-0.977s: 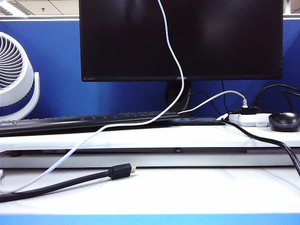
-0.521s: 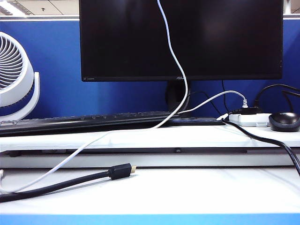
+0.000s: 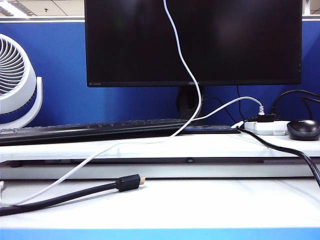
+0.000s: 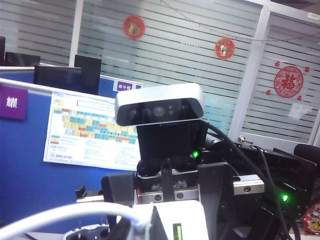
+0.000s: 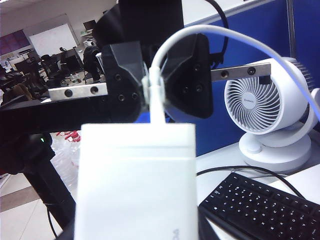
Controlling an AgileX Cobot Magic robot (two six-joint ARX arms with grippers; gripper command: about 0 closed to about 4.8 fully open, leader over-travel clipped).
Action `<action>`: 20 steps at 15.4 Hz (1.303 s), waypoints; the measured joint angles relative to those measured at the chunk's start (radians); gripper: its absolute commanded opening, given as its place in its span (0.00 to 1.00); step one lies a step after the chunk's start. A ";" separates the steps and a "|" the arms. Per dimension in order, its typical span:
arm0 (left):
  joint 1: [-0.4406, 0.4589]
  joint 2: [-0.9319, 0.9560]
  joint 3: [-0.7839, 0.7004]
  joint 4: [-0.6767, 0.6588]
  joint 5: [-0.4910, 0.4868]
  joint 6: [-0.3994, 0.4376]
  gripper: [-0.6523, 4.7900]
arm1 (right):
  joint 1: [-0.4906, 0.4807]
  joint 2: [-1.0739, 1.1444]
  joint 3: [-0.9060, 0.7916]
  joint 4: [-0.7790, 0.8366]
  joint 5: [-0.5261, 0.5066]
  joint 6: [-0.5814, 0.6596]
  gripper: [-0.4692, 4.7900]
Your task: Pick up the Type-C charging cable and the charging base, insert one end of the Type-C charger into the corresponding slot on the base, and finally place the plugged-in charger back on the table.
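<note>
Office cubicle, blue partition, black monitor point(image 3: 194, 42) over the white table point(image 3: 210, 205). Both arms are raised out of the exterior view. Left gripper point(image 5: 152, 82) is pressed together on the plug of the Type-C charging cable point(image 3: 182, 65), directly above the charging base point(image 5: 135, 182); plug appears seated. Cord droops from there to the desk. Right gripper is hidden behind the base; seemingly carrying it, grip not visible.
</note>
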 measured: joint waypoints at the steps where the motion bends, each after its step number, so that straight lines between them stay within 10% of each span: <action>1: -0.015 -0.002 0.001 -0.013 -0.009 0.013 0.11 | 0.000 0.000 0.000 0.002 -0.009 0.000 0.08; 3: -0.016 -0.002 0.005 -0.035 -0.012 0.024 0.19 | -0.001 0.004 0.000 0.007 -0.018 0.001 0.08; 4: -0.018 -0.002 0.003 -0.050 0.002 0.021 0.37 | 0.000 0.007 0.002 0.029 -0.024 -0.003 0.08; 5: -0.023 0.002 0.002 -0.049 0.006 0.020 0.88 | -0.002 0.005 0.000 0.020 -0.024 -0.002 0.08; 6: -0.024 0.005 0.003 -0.040 0.006 -0.004 0.98 | 0.001 0.005 -0.001 0.035 -0.055 -0.031 0.08; 15: 0.053 0.012 -0.021 -0.082 0.080 0.016 0.95 | -0.088 0.002 0.018 -0.052 0.172 -0.216 0.08; 18: 0.097 0.012 -0.021 -0.085 0.015 0.018 0.59 | -0.087 0.007 0.018 -0.194 0.304 -0.347 0.08; 20: 0.115 0.012 -0.021 -0.085 -0.006 0.021 0.15 | -0.087 0.018 0.018 -0.295 0.396 -0.429 0.08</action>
